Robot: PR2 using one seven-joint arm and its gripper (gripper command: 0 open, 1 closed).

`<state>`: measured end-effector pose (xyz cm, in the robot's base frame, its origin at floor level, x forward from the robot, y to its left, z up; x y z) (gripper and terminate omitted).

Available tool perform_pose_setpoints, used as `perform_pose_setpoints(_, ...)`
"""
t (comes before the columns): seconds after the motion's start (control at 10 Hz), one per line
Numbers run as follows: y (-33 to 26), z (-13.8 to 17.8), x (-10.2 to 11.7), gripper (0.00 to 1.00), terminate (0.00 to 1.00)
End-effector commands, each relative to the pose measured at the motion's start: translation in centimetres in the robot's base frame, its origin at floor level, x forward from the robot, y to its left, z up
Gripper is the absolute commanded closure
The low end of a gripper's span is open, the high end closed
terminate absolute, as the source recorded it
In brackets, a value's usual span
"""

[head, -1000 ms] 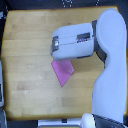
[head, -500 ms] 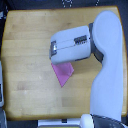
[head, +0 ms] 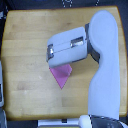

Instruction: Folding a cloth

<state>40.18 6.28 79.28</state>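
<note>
The pink-magenta cloth (head: 61,75) lies on the wooden tabletop (head: 25,45) near the middle. Only a triangle of it shows, its point towards the bottom of the exterior view. Its upper part is hidden under my arm. My white and grey forearm (head: 70,47) reaches from the exterior view's right across the cloth. The gripper (head: 51,61) is at the forearm's left end, right over the cloth's upper left edge. Its fingers are hidden by the wrist housing, so I cannot tell whether they are open or shut on the cloth.
My upper arm and shoulder (head: 105,70) cover the right side of the table. A grey object (head: 2,85) stands at the left edge of the view. Dark gear (head: 65,4) sits beyond the table's far edge.
The forearm end has moved left and towards the bottom of the view. The visible part of the cloth has shifted with it and looks like a slightly shorter triangle.
</note>
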Motion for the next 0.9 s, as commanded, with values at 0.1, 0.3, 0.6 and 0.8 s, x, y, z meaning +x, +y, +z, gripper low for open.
perform_pose_setpoints(0.1,-0.2,0.8,-0.7,0.0,0.0)
perform_pose_setpoints(0.3,-0.6,0.8,-0.5,0.0,0.0)
perform_pose_setpoints(0.6,0.0,0.1,1.1,0.0,0.0)
perform_pose_setpoints(0.8,0.6,-0.2,2.2,0.0,0.0)
